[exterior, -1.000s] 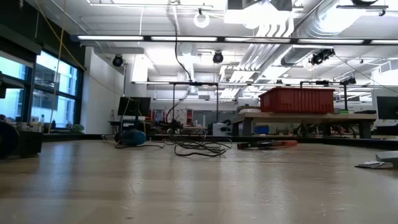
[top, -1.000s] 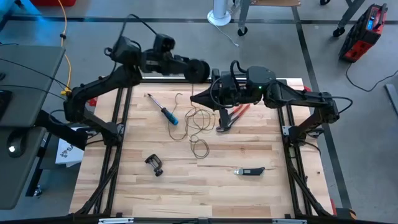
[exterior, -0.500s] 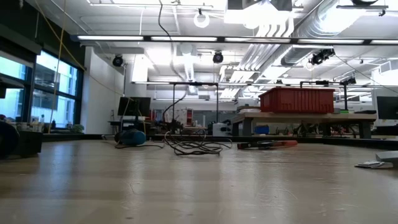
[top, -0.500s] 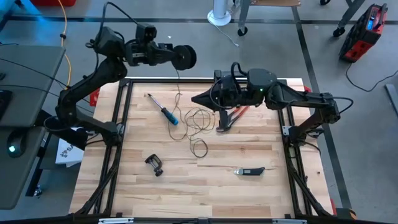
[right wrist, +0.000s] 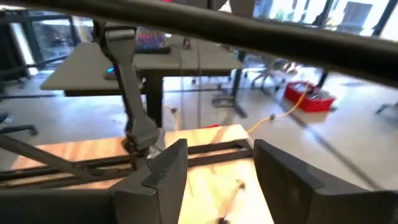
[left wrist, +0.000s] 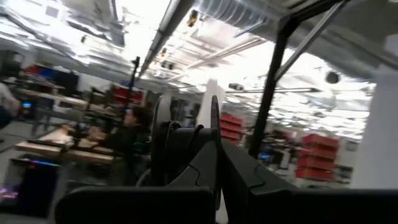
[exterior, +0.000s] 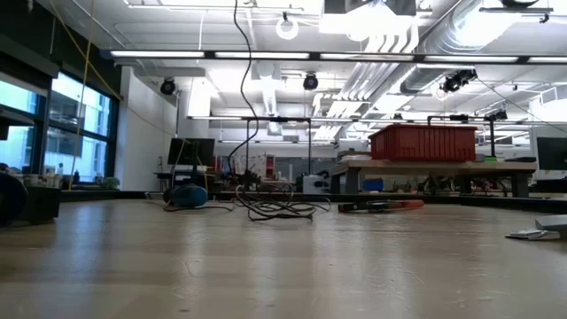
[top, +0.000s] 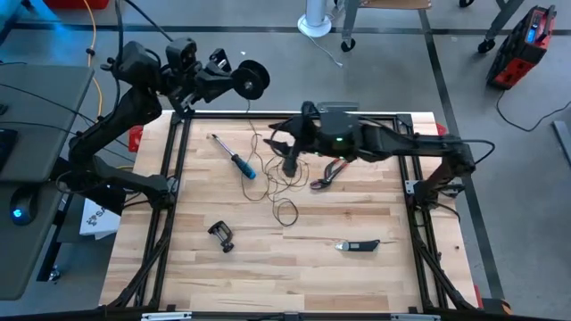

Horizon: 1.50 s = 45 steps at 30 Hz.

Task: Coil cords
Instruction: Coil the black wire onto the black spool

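The small round black reel (top: pixel 252 78) hangs high beyond the table's far edge, with my left gripper (top: pixel 234 82) shut on it. Its thin dark cord (top: pixel 258 125) drops from the reel to the table and ends in loose loops (top: pixel 282 178) lying flat on the wood; the low view shows this tangle (exterior: pixel 276 211) with one strand rising out of the picture (exterior: pixel 241 89). My right gripper (top: pixel 283 152) hovers well above the loops, open, with nothing between its fingers (right wrist: pixel 165 169). My left gripper holds the reel (left wrist: pixel 186 140) between its two fingers, which reach out level toward the table's right. The reel is seen edge-on past the fingers, lifted clear of the table. The cord trails slack from it down to the tabletop.
A blue-handled screwdriver (top: pixel 237 160) lies left of the loops and red pliers (top: pixel 332 169) lie right of them. A black clamp (top: pixel 221 235) and a dark hand tool (top: pixel 359 244) lie nearer the front. A black frame (top: pixel 294 114) rims the table.
My left gripper has swung toward the table's far left corner, carrying the reel away from the far edge; more cord now runs from the reel to the table. My right gripper has gone toward the table's left, over the loops, and has opened.
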Tool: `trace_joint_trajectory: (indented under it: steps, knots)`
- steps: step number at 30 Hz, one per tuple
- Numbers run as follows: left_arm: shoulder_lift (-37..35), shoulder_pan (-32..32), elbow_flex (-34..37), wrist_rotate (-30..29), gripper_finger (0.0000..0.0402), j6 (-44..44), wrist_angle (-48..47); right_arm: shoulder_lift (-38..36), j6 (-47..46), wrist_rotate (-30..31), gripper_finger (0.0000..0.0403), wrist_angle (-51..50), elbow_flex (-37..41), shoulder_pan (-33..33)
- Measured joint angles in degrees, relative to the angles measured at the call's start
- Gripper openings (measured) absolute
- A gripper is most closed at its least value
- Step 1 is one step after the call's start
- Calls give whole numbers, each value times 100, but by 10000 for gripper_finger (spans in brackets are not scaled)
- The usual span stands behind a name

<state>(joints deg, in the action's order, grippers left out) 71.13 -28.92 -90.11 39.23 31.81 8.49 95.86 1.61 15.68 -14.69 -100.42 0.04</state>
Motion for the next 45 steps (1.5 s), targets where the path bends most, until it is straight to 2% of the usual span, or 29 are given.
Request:
trace_joint_trajectory:
  steps: [9, 17, 22, 29, 32, 35, 40, 45]
  knots:
    - [25, 128, 0, -154, 0, -364, -196, 436, -401, -428, 181, 556, 0, -242]
    - [25, 126, 0, -165, 0, -400, -210, 563, -646, -292, 179, 574, 0, -431]
    - [25, 118, 0, -163, 0, -416, -228, 564, -668, -265, 132, 595, 0, -401]
    - [25, 59, 0, -144, 0, -508, -332, 564, -566, -197, 13, 593, 0, -282]
    - [10, -34, 0, -136, 0, -505, -399, 509, -510, 118, 4, 492, 0, -150]
    - [-103, -202, 0, -128, 0, -509, -679, 329, -496, 133, 2, 237, 0, -5]
    - [-357, -458, 0, -180, 0, -557, -1516, -49, -566, 155, 1, -377, 0, 298]
    - [-596, -530, 2, -502, 0, -609, -2298, -465, -568, 177, 1, -658, 0, 575]
